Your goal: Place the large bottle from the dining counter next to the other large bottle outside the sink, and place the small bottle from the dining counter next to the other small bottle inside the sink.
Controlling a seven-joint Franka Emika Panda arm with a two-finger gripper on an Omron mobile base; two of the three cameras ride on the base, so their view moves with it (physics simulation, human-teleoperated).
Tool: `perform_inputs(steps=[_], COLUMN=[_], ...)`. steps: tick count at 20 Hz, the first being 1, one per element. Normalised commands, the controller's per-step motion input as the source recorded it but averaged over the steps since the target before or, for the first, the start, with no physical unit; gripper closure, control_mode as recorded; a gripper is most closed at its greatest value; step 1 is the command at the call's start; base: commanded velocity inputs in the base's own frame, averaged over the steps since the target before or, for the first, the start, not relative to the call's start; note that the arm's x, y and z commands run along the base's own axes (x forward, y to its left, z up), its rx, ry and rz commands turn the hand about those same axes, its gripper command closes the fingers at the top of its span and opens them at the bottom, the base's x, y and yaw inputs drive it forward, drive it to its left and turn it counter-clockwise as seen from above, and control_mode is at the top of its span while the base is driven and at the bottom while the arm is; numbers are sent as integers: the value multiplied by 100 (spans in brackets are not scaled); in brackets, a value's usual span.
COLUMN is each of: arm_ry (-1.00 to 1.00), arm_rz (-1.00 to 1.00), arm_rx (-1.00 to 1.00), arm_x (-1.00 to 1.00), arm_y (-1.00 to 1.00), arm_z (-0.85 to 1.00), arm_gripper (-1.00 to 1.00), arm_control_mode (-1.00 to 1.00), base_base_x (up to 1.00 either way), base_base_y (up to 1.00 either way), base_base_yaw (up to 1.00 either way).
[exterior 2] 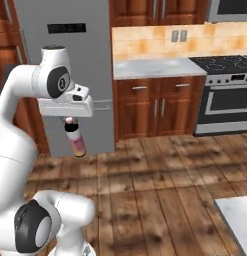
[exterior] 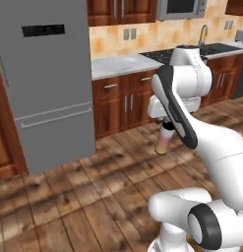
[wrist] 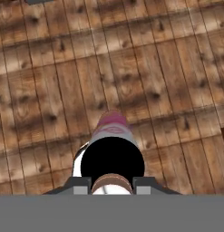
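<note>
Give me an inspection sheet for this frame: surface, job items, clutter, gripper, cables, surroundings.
Surface: wooden floor under the hand; grey counter along the far wall.
Job's things: bottle hangs from the gripper above the floor, pink at its lower end.
Clutter: nothing seen.
Grippers: gripper shut on the bottle's top.
Cables: nothing seen.
Surroundings: grey fridge, wood cabinets, stove, faucet at the far right of the left base view.
</note>
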Motion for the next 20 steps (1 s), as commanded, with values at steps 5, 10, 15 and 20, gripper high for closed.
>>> perform_inputs(steps=[5, 10, 15, 20], arm_ry=[0, 0, 0, 0], arm_rz=[0, 0, 0, 0], arm_rx=[0, 0, 0, 0], arm_x=[0, 0, 0, 0], arm_y=[0, 0, 0, 0], arm_z=[0, 0, 0, 0], arm_gripper=[100, 100, 100, 100], arm_control_mode=[100, 100, 100, 100], base_base_x=[100, 100, 100, 100], base_base_y=[8, 1, -1, -23], base_base_yaw=[-28, -29, -29, -17])
